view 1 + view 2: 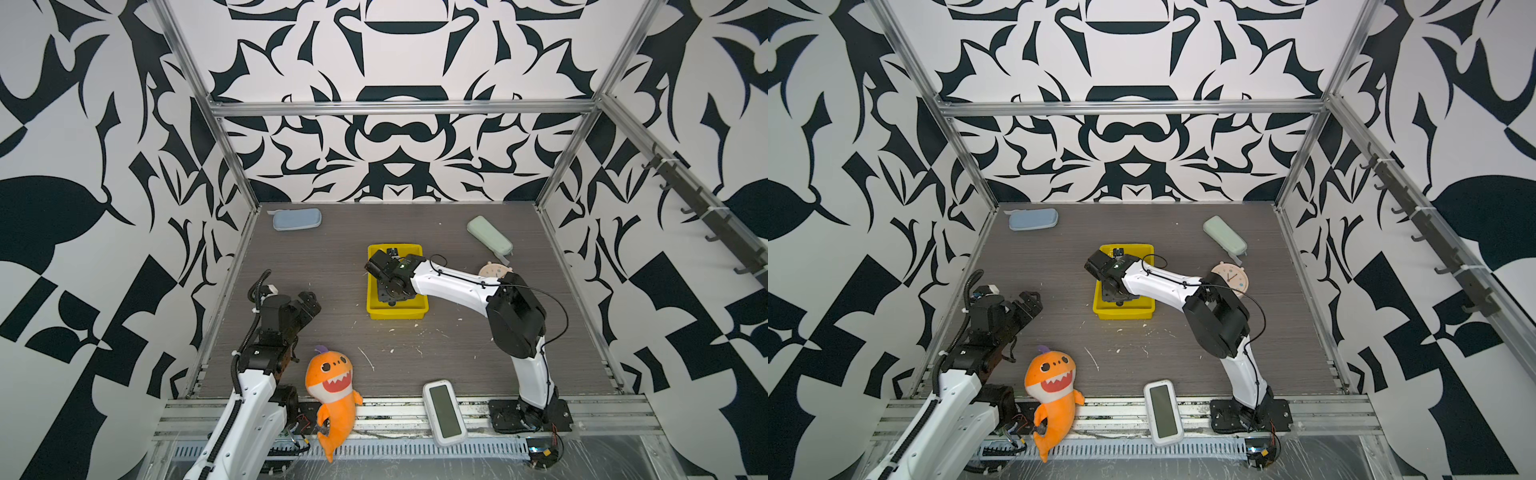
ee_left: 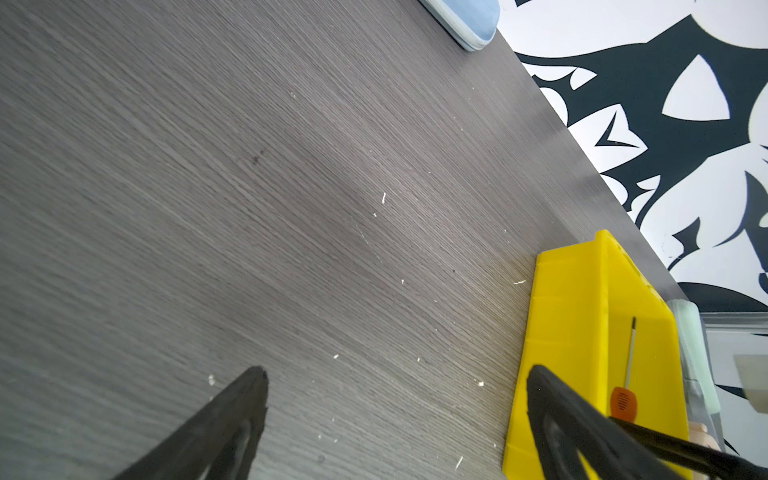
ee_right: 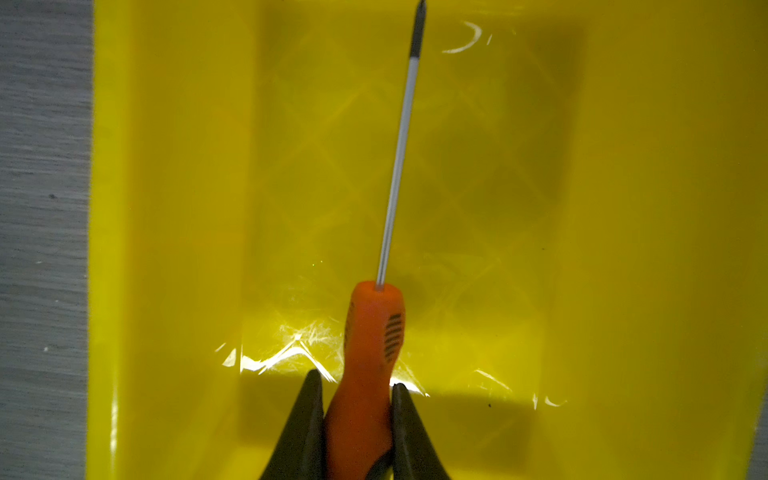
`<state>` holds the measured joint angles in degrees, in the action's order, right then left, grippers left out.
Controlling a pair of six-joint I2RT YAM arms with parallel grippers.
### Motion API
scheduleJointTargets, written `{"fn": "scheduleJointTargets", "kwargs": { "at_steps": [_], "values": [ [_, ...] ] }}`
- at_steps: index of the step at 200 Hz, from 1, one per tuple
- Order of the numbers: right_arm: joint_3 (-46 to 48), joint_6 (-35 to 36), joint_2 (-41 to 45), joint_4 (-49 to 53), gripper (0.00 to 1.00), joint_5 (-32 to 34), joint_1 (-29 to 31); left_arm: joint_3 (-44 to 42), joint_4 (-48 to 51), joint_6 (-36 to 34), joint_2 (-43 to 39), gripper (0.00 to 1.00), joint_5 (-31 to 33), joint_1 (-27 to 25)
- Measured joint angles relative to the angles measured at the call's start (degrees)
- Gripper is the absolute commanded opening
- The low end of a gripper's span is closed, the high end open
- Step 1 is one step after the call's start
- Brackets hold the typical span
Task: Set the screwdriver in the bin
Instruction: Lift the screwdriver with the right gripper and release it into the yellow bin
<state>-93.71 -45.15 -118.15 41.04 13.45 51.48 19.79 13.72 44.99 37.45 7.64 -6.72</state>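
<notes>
Over the floor of the shallow bright yellow plastic bin [image 3: 174, 208], midway between its side walls with room either side, the right gripper [image 3: 356, 380] clamps the slim orange-handled screwdriver [image 3: 370, 332].

Glossy plastic bin [image 3: 166, 208], matt woodgrain table [image 2: 249, 208]
</notes>
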Motion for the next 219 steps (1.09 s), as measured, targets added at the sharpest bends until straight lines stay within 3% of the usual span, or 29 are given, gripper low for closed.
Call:
{"fn": "scheduleJointTargets", "kwargs": {
  "at_steps": [35, 105, 151, 219],
  "values": [
    [-0.11, -0.13, -0.22, 0.68, 0.19, 0.00, 0.00, 0.00, -0.07, -0.02, 0.11, 1.00, -0.22, 0.00],
    [-2.91, 0.44, -0.94, 2.34, 0.37, -1.01, -0.02, 0.00, -0.24, 0.00, 1.40, 1.00, -0.20, 0.00],
    [-3.21, 2.08, 0.31, 3.30, 0.38, -0.55, -0.02, 0.00, -0.11, 0.15, 2.32, 1.00, -0.20, 0.00],
    [-1.53, 7.15, 14.69, 6.43, 0.39, 11.61, -0.02, 0.00, 0.15, 0.92, 2.10, 0.99, 0.11, 0.00]
  ]
}}
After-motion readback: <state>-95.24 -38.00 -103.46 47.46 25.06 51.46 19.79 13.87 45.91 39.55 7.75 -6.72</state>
